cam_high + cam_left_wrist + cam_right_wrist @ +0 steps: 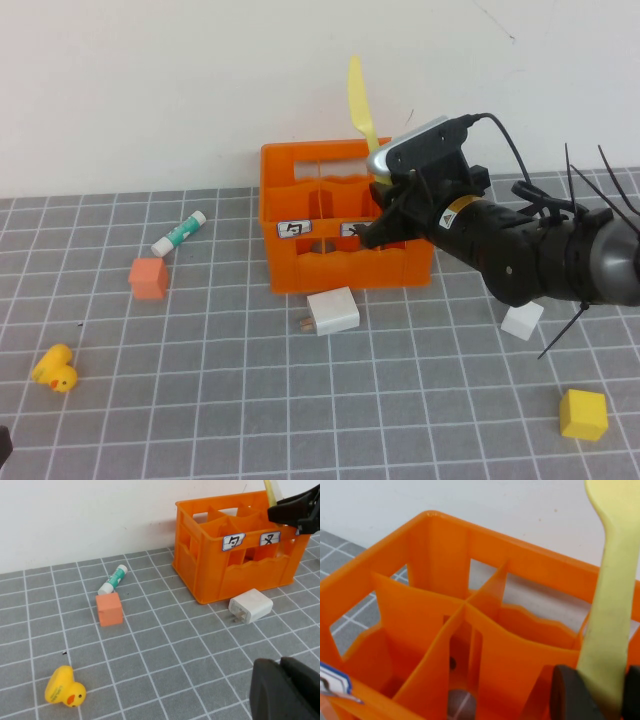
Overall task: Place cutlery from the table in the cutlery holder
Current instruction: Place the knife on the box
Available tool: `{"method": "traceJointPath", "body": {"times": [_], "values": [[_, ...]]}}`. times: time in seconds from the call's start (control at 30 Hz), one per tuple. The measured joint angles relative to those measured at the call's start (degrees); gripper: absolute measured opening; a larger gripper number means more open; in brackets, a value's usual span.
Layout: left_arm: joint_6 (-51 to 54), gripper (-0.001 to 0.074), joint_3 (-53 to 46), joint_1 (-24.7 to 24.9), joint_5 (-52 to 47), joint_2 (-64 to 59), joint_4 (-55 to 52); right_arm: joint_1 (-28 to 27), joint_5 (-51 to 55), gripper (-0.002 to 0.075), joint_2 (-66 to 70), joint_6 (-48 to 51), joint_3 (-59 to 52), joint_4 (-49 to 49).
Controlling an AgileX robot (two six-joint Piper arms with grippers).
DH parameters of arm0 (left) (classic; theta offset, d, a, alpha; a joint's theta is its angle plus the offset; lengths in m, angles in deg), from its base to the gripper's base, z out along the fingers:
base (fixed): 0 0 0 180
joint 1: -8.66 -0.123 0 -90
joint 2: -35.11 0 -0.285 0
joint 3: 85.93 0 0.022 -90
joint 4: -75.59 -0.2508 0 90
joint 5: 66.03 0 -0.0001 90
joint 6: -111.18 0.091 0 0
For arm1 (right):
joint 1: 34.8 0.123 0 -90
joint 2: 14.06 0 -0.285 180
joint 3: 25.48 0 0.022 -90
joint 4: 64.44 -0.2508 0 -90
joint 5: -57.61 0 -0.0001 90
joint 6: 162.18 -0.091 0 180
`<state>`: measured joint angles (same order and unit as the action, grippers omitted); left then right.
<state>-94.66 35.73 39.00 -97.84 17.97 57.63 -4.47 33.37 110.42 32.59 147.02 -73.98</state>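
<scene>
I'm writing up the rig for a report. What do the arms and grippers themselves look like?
The right arm over the orange crate is black with a grey outer link, a silver-topped wrist camera, a yellow warning sticker, a black cable and cable ties. The right gripper has dark fingers. The left gripper near the table's front edge looks black and rounded.

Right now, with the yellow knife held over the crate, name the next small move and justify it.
Probably lower the right gripper a little, then release. It is shut on the yellow knife, upright over the right end of the orange crate; whether its tip is inside a compartment can't be seen. The left gripper is held high over the table's near edge.
</scene>
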Motion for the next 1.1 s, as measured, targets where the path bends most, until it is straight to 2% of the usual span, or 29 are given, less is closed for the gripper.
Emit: {"method": "traceJointPath", "body": {"times": [0.37, 0.43, 0.57, 0.67, 0.83, 1.1], "values": [[0.0, 0.0000, 0.0, 0.0, 0.0, 0.0, 0.1, 0.0, 0.3, 0.0218, 0.0, 0.3, 0.0, 0.0], [0.0, 0.0000, 0.0, 0.0, 0.0, 0.0, 0.1, 0.0, 0.5, 0.0270, 0.0, 1.5, 0.0, -0.5], [0.0, 0.0000, 0.0, 0.0, 0.0, 0.0, 0.1, -0.1, 0.5, 0.0432, 0.0, 6.1, 0.3, -6.0], [0.0, 0.0000, 0.0, 0.0, 0.0, 0.0, 0.1, -0.3, 0.5, 0.0487, 0.0, 10.7, 0.5, -11.9], [0.1, 0.0000, 0.0, 0.0, 0.0, 0.0, 0.1, -0.3, 0.3, 0.0505, 0.0, 16.1, 0.6, -17.9], [0.2, 0.0000, 0.0, 0.0, 0.0, 0.0, 0.1, 0.1, 1.5, 0.0505, -2.6, 17.8, 0.5, -14.1]]}}
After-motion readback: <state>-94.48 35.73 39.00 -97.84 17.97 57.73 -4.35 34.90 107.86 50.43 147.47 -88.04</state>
